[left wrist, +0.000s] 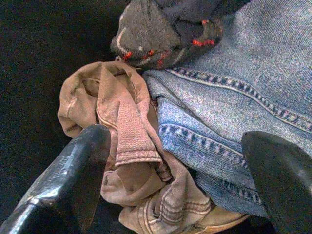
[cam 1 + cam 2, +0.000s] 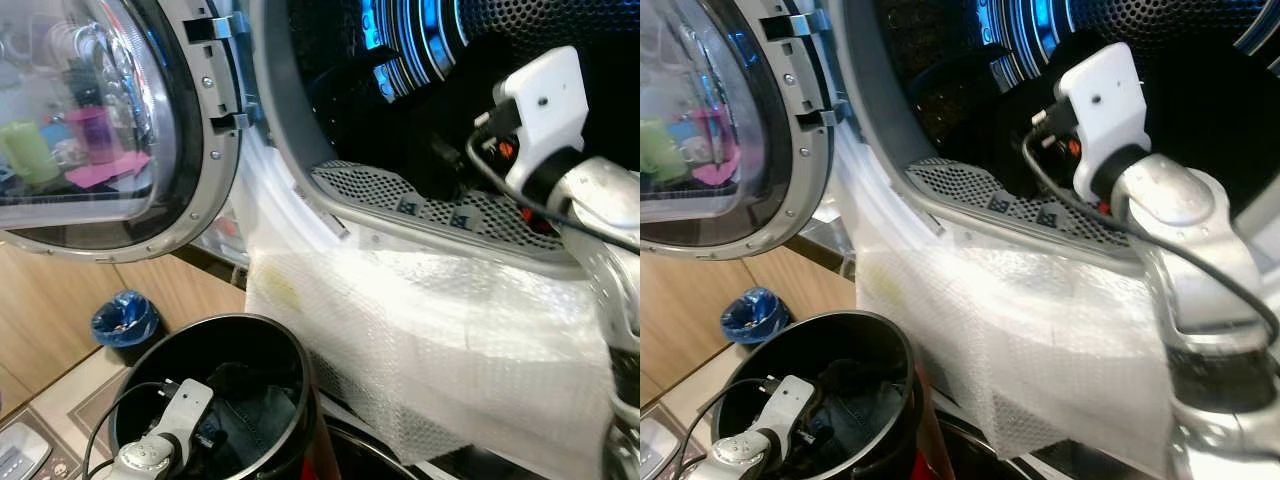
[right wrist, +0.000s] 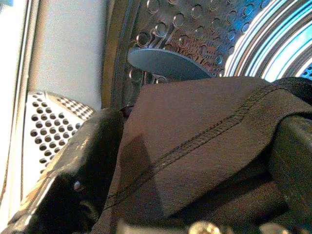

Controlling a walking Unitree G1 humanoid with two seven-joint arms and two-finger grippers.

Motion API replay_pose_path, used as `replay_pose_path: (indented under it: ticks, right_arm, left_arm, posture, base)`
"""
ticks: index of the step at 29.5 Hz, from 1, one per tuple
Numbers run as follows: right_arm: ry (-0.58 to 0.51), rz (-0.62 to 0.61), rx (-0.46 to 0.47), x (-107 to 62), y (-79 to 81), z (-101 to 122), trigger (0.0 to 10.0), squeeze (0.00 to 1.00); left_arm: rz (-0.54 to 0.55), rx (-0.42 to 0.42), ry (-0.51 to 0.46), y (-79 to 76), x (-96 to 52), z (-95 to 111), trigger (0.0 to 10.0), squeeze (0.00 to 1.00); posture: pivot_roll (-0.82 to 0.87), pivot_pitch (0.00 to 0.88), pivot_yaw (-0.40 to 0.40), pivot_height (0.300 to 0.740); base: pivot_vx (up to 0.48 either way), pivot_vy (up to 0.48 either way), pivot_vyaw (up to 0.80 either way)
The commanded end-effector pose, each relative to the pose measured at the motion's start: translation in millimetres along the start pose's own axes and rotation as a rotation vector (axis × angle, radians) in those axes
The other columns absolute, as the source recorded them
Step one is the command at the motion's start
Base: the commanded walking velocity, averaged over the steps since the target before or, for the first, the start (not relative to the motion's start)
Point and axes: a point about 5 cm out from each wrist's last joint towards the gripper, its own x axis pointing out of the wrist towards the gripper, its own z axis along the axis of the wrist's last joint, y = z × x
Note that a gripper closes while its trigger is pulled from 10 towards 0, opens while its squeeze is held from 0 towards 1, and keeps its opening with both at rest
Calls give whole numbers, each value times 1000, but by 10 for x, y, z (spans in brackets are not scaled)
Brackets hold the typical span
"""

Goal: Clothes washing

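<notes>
My left gripper (image 1: 175, 141) hangs open inside the black bin (image 2: 300, 370), just above the laundry. Between its fingers lie blue jeans (image 1: 243, 87) and a crumpled tan garment (image 1: 131, 146); a dark sock with red flecks (image 1: 161, 34) lies beyond them. My right gripper (image 3: 200, 122) reaches into the washing machine drum (image 2: 420, 60). Its fingers are spread open, and a dark stitched garment (image 3: 204, 146) is draped between them. The right wrist's white housing (image 2: 545, 110) sits in the drum's mouth.
The round glass washer door (image 2: 100, 120) stands open on the left. A sheet of bubble wrap (image 2: 430, 330) hangs over the machine's front, below the perforated grey lip (image 2: 400, 195). A small waste bin with a blue liner stands on the tiled floor beside the bin.
</notes>
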Motion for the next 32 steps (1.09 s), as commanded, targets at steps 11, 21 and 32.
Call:
replay_pose_path:
  ticks: [11,21,32]
  right_arm:
    - [29,-21,56,-388,-178,-150,10000,0]
    - [-366,281,257,-659,233,289,10000,0]
    - [-230,526,268,-867,665,43,10000,0]
  left_arm:
    - [-73,-54,219,-323,-103,-612,10000,0]
    - [-83,-52,223,-348,-106,-628,10000,0]
    - [-90,-51,226,-373,-105,-634,10000,0]
  posture:
    - [-54,71,-38,740]
    - [-66,73,-33,740]
    - [-62,69,-39,740]
  base:
    - [0,0,0]
    - [0,0,0]
    - [0,0,0]
